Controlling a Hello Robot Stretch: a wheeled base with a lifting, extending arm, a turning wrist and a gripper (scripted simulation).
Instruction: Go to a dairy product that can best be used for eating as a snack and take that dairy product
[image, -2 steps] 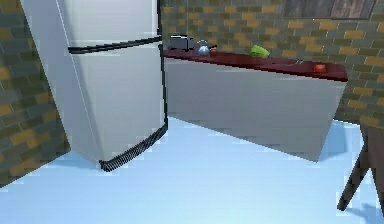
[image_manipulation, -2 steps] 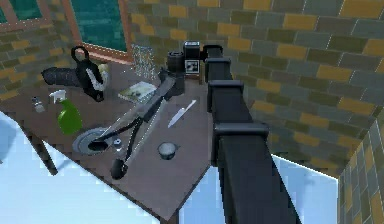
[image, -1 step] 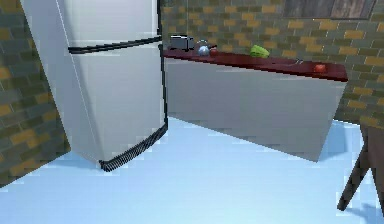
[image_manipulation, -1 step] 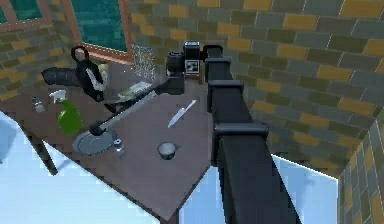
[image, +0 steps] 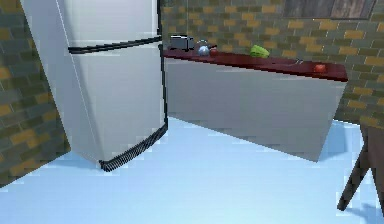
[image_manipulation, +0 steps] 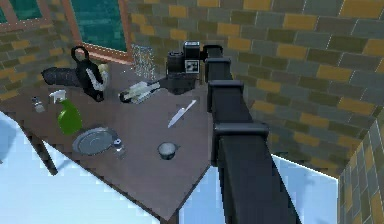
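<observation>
pincer (image_manipulation: 137, 95) sits low over the dark brown wooden table (image_manipulation: 145, 128), at the end of the dark square arm bar (image_manipulation: 235, 140). Table clutter is right at and behind its fingers, so can't tell whether it's gripping anything or what state it's in. Clear drinking glass (image_manipulation: 143, 62) is just behind it, silver-bladed knife (image_manipulation: 182, 113) near it toward the arm. Further along the table: small grey round bowl (image_manipulation: 167, 151), flat grey metal plate (image_manipulation: 95, 140), green plastic spray bottle (image_manipulation: 66, 115), black looped object (image_manipulation: 78, 68).

forward view: tall white fridge (image: 100, 80) on the left, white counter with dark red top (image: 290, 68) beyond it. On the counter: silver toaster (image: 180, 43), grey kettle (image: 203, 47), yellow-green wedge-shaped lump (image: 259, 50) mid-counter by the brick wall. Likely the dairy item, can't confirm. Small red lump (image: 319, 68) sits nearer the counter's right end.
</observation>
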